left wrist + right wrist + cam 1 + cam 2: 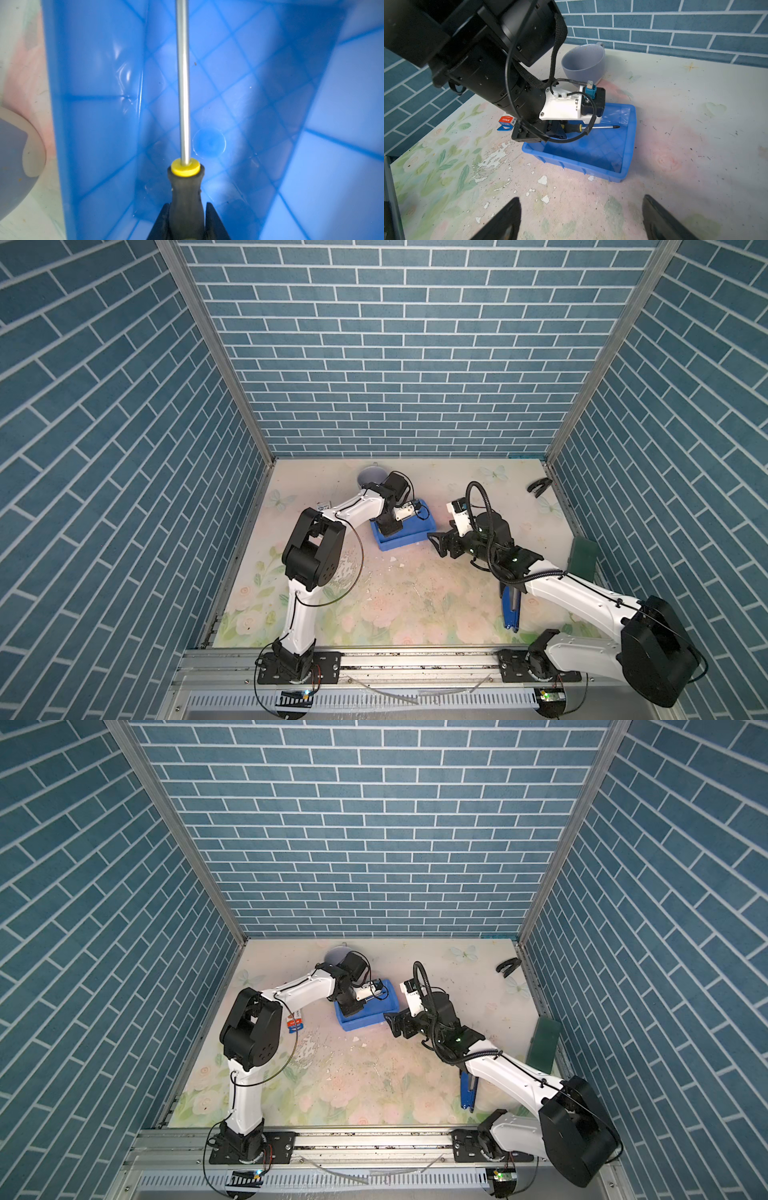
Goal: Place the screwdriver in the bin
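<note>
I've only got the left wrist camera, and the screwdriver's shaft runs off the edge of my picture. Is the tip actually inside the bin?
Observer: Yes. In the right wrist view the screwdriver is held about level, with its tip over the inside of the bin, short of the far wall.
Operator: Where's the right hand?
Observer: The right hand is open and empty, above the table near the bin and apart from it.
Operator: Anything else out there?
Observer: A blue-and-black stapler lies on the table beneath the right arm, away from the bin.
</note>
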You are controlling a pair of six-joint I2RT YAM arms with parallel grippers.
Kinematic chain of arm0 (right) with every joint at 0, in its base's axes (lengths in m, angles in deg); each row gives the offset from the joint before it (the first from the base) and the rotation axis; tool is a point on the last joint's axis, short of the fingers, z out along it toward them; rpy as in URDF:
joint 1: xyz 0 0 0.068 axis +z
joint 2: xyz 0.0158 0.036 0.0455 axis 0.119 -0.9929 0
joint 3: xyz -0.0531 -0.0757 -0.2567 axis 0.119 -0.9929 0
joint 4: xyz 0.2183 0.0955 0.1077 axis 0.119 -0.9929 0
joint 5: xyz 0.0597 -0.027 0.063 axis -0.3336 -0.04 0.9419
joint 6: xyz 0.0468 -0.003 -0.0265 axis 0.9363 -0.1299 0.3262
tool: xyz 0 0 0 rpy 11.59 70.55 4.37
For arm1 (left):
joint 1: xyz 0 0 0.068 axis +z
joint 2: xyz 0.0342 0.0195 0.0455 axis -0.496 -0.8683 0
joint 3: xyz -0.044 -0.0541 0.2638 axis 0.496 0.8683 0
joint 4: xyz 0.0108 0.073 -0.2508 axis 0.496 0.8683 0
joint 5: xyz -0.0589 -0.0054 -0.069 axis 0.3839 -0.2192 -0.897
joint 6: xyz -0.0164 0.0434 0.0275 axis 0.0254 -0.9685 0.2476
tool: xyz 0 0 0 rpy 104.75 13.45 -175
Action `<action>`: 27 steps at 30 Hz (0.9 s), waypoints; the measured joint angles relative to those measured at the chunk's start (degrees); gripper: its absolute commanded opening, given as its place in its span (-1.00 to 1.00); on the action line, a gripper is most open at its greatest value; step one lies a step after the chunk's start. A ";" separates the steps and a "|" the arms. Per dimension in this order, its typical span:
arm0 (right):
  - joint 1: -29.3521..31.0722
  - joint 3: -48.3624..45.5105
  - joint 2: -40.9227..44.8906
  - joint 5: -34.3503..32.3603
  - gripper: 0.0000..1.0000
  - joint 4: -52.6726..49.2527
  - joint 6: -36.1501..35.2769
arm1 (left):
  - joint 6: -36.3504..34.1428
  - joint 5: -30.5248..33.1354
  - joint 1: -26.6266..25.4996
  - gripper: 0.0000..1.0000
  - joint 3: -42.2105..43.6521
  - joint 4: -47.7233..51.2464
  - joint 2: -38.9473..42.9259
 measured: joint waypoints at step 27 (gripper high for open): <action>-15.69 -6.03 13.09 -9.46 0.81 1.75 -0.07 | 18.62 0.44 0.28 0.98 29.00 -30.47 42.60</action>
